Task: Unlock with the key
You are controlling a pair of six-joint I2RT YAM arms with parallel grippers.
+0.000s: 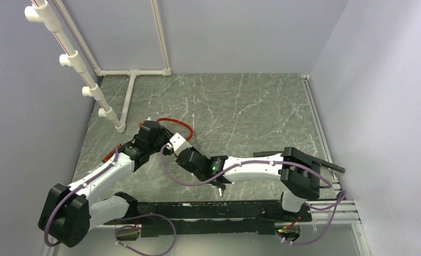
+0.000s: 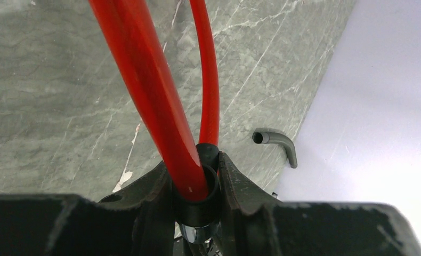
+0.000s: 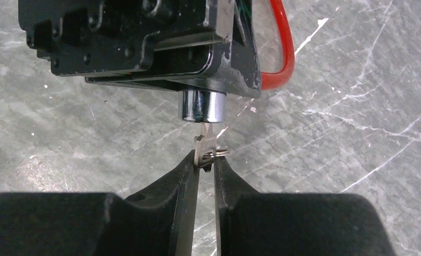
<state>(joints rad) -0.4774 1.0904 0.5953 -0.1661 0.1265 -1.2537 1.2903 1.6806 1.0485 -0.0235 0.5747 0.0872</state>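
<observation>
Key (image 3: 204,148) and lock (image 3: 204,105) above grey marbled tabletop (image 1: 251,106), lavender walls (image 1: 240,32) around.

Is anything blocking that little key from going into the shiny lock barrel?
Nothing visible. The small silver key in the right claw has its tip at the chrome barrel of the red-cabled black lock held by the left claw.

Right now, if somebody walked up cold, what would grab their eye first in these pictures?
The bright red cable looping over the grey marble table, left of centre, stands out first. The left gripper clamps the black lock that it runs into. Next comes the small silver key, between the right gripper's parted fingers, its tip meeting the chrome cylinder just above.
</observation>
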